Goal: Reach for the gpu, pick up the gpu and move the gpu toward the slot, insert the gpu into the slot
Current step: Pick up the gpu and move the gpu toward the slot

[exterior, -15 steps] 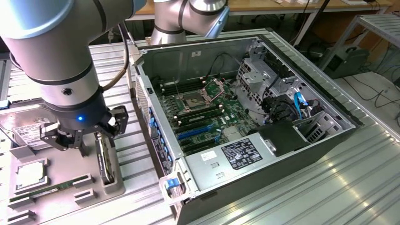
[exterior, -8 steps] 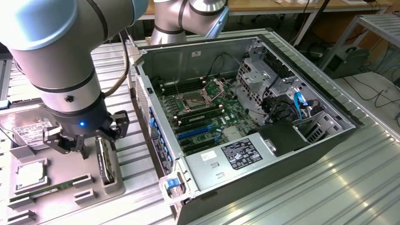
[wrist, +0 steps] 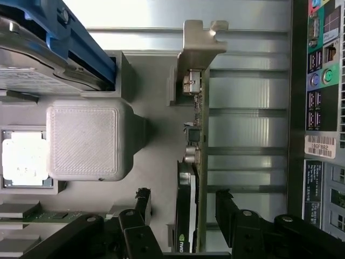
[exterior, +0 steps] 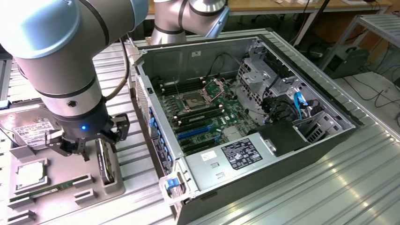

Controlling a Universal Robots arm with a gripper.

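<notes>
Bulky and grey, the arm [exterior: 56,70] crowds the ten o'clock corner of the exterior view, closest to the lens, and reaches down towards eight o'clock. Under everything runs the ribbed metal bench [exterior: 325,187]. Across the middle of it, out to three o'clock, lies the open case [exterior: 206,47] with the green motherboard [exterior: 233,112] flat inside.

At seven o'clock, just beside the case, sits a grey tray [exterior: 115,187]. It carries a hard drive [exterior: 28,129], a processor [exterior: 30,173] and a memory stick [exterior: 50,190].

The gpu [exterior: 105,161] stands on its long edge in the tray pocket nearest the case. From the wrist view the gpu [wrist: 188,216] runs away from the camera and ends in its silver bracket [wrist: 200,40].

The pincer [exterior: 84,143] hangs right at the card. Seen from the wrist, the pincer [wrist: 183,195] is spread wide, with one black finger [wrist: 141,202] on each side of the card. Bare tray shows in the left gap and ribbed bench in the right one, so nothing is gripped.

The blue slot [exterior: 192,132] lies on the motherboard, at about seven o'clock from the socket [exterior: 196,101], well apart from the card.
</notes>
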